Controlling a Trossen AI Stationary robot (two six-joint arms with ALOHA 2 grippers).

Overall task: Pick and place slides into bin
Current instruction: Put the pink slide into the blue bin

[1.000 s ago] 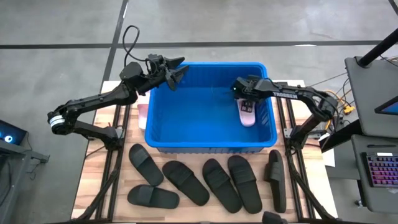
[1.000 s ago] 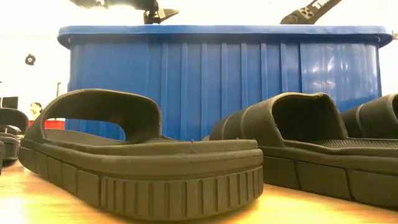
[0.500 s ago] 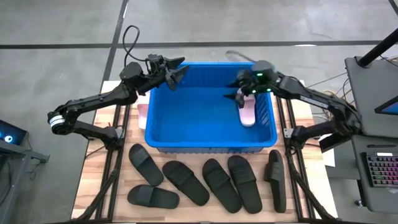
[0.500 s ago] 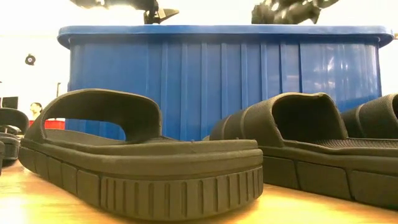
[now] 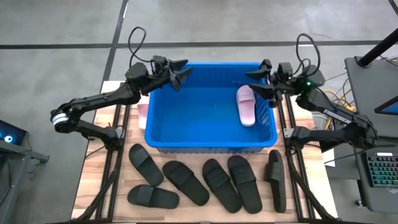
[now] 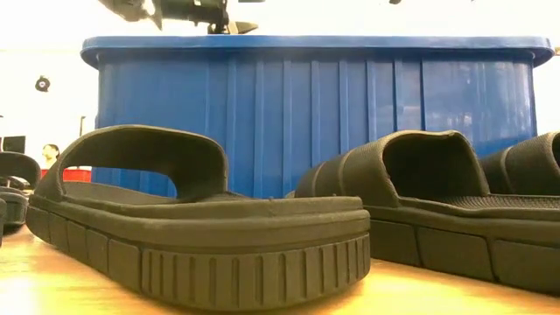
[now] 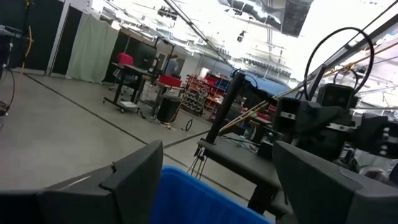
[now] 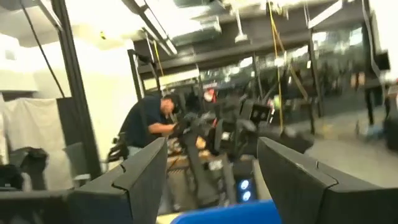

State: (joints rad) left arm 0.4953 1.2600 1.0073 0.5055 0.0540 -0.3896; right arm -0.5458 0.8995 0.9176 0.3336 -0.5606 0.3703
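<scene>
The blue bin [image 5: 210, 134] stands mid-table. One pale pink slide [image 5: 246, 104] lies strap up on the bin's floor along its right wall. Another pink slide [image 5: 142, 116] lies on the table by the bin's left wall. Several black slides [image 5: 186, 182] lie on the table in front of the bin, close up in the low view [image 6: 192, 236]. My left gripper [image 5: 182, 70] is open and empty above the bin's far left corner. My right gripper [image 5: 252, 81] is open and empty above the bin's far right corner, fingers pointing toward the table's left.
A black slide [image 5: 275, 177] lies beside the rail at the table's right front. The bin's rim shows at the bottom of the left wrist view [image 7: 186, 199]. A person stands in the room beyond, seen in the right wrist view [image 8: 146, 127]. A desk with a keyboard [image 5: 379, 171] stands right of the table.
My right gripper has risen out of the bin and gone toward the table's far side, away from the pink slide, and has tipped up to level. The pink slide stays lying in the bin by the right wall.
</scene>
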